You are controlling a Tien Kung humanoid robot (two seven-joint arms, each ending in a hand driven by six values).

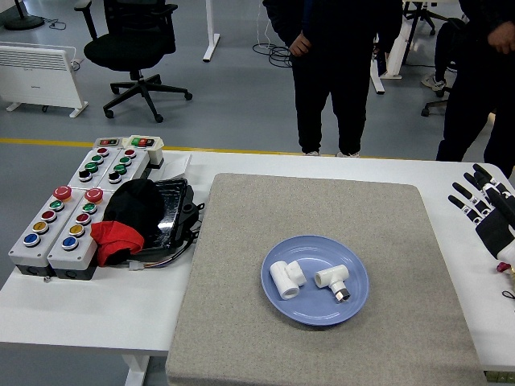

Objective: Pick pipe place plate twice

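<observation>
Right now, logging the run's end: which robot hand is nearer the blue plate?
Right. The right hand hovers open at the table's right edge, off the mat, well right of the blue plate. The left hand is out of view.

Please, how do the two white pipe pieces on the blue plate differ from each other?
The left pipe piece is all white and looks bulkier, with a wide open end facing the camera; the right pipe piece looks slimmer and carries a dark metal tip at its lower end. The left one lies near the plate's left rim, the right one nearer the middle. Both are white plastic fittings lying apart inside the blue plate.
</observation>
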